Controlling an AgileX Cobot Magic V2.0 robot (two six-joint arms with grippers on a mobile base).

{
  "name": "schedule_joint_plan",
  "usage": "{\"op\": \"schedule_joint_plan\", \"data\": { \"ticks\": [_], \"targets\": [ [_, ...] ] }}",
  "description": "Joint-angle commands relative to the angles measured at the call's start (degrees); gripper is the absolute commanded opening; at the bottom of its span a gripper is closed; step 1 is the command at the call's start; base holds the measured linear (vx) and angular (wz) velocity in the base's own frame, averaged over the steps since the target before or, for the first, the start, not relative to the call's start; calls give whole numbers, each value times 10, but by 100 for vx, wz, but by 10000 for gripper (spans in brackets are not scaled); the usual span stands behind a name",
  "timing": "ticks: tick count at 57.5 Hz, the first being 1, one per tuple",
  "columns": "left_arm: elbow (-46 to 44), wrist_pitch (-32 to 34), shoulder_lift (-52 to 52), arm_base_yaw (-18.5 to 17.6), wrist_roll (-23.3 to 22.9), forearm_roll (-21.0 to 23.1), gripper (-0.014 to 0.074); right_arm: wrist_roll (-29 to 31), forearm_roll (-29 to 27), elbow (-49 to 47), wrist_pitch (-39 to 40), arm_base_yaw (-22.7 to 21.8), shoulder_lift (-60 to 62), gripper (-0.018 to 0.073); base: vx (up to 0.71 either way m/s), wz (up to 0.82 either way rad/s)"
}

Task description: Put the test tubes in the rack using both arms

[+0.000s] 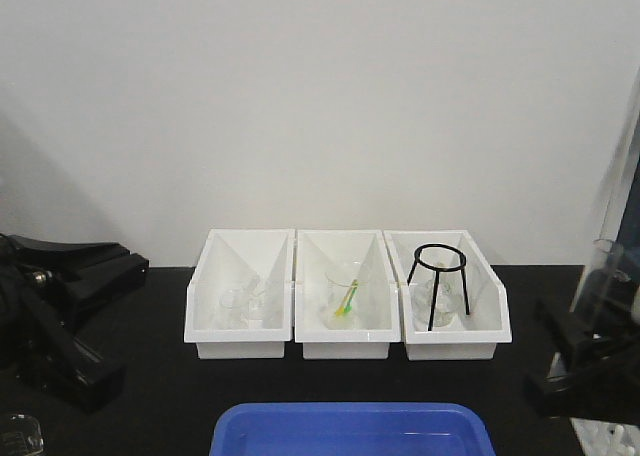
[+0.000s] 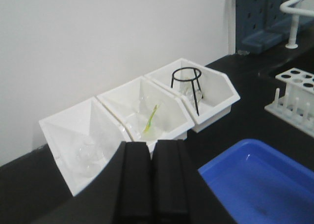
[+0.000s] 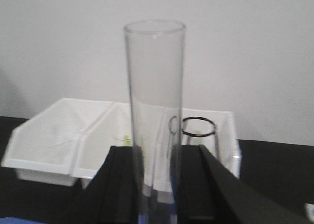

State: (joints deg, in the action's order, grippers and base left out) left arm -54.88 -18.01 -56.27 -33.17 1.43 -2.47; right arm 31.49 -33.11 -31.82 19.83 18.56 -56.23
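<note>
We see the right end effector (image 3: 156, 157) closed around a test tube (image 3: 154, 86). Its two black fingers (image 3: 122, 184) press on the lower part of the clear glass, and the open mouth of the tube reaches well past the fingertips. From the front camera the tube is nearly upright at the right edge, above the black bench (image 1: 150, 376). The left end effector (image 2: 151, 153) has its fingers pressed flat together and holds nothing. The white rack (image 2: 294, 94) stands on the bench at the right side, well apart from the left end effector. Against the wall, three white bins stand side by side. The left bin (image 1: 215, 266) holds clear glassware, the middle bin (image 1: 345, 348) a beaker (image 1: 345, 291) with a yellow-green stick inside, and the right bin (image 1: 490, 296) a black tripod stand (image 1: 440, 261). A blue basin (image 1: 350, 421) lies in front of the bins.
</note>
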Motion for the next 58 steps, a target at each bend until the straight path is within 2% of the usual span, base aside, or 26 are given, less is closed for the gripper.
{"op": "schedule_joint_plan", "data": {
  "ticks": [1, 9, 16, 22, 32, 39, 46, 58],
  "targets": [
    [-16, 12, 9, 7, 0, -9, -20, 14, 9, -18, 34, -75, 6, -6, 0, 0],
    [9, 21, 9, 8, -2, -29, -20, 9, 27, -18, 31, -204, 1, -6, 0, 0],
    [38, 29, 9, 8, -7, -29, -20, -17, 25, -18, 31, -272, -19, -6, 0, 0],
    [63, 41, 9, 8, -7, -28, -20, -55, 40, -18, 62, -279, -49, -6, 0, 0],
    [94, 55, 9, 8, -7, -24, -20, -103, 114, -18, 115, -279, -109, -6, 0, 0],
    [110, 59, 9, 8, -7, -24, -20, -161, 171, -20, 163, -281, -152, -6, 0, 0],
    [119, 59, 9, 8, -7, -24, -20, -260, 237, -37, 186, -303, -206, -6, 0, 0],
    [125, 59, 9, 8, -7, -24, -20, -447, 425, -79, 212, -382, -271, -6, 0, 0]
  ]
}}
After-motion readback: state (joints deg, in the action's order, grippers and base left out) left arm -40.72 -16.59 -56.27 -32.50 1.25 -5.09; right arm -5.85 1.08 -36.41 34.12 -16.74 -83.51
